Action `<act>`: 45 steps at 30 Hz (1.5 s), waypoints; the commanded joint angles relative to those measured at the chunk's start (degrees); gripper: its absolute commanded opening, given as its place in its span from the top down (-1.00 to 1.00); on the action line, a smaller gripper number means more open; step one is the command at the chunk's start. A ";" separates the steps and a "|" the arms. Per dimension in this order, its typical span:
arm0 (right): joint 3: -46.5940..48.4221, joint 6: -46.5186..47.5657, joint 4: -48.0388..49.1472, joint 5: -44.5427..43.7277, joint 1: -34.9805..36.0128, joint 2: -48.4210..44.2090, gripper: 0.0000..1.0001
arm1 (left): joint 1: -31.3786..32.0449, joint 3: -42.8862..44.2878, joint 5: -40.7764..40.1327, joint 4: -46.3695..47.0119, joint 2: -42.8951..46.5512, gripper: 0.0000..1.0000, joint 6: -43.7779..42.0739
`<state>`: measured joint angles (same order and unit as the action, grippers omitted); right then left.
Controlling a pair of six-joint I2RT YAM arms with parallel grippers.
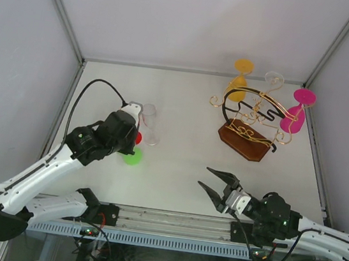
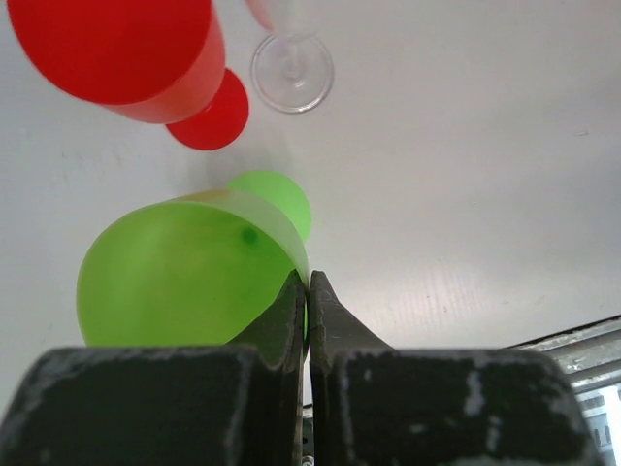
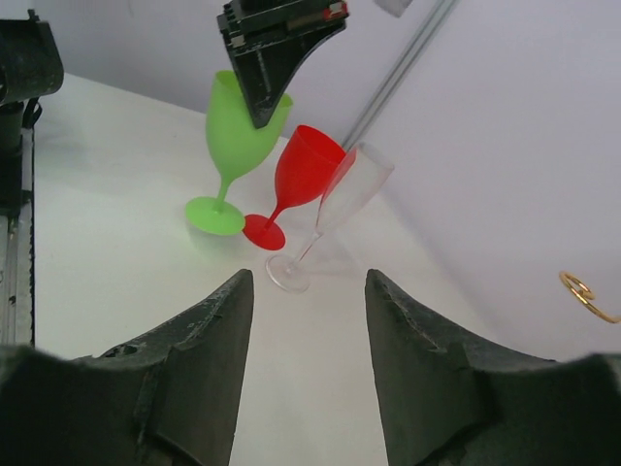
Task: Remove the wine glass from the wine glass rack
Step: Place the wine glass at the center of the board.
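L gripper (image 2: 309, 280) is pinched tight on the rim of the green wine glass (image 2: 175, 282), upright at the table (image 1: 184, 106) left, red glass (image 3: 306, 170) just beside. There's a wide bare strip btw them and the wine glass rack (image 1: 243, 143), far right near the wall. R gripper (image 1: 204, 176) is part open by the near edge; top view hides the green bowl under the arm, R wrist view shows it side-on.

the white table (image 1: 182, 170) carries three stemmed glasses standing close together on its left side: a green glass (image 3: 231, 136), a red glass (image 3: 303, 175) and a clear glass (image 3: 351, 189), which seems to lean towards the red. the wine glass rack (image 1: 245, 142) rests on its dark wooden base at the far right
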<state>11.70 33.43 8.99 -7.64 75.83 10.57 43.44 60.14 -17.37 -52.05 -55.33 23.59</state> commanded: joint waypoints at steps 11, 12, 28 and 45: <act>0.45 -2.00 5.08 -1.24 -0.25 1.32 -0.14 | -4.15 -3.85 -1.78 1.30 -0.36 0.99 3.14; 0.47 -2.07 4.95 -1.17 -0.25 1.23 -0.14 | -4.23 -4.07 -2.21 1.85 -0.66 1.00 3.06; 1.76 -4.88 1.11 -1.74 -0.38 0.90 -0.20 | -6.96 -4.16 -1.86 6.42 -8.24 1.00 2.32; 2.80 -5.97 -3.05 -5.00 -1.44 1.64 -0.26 | -7.01 1.12 -3.46 6.39 -12.38 0.97 0.29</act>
<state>11.77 29.19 6.96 -10.33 75.16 11.88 36.71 58.22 -19.42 -45.32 -67.20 24.84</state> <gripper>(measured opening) 0.627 0.011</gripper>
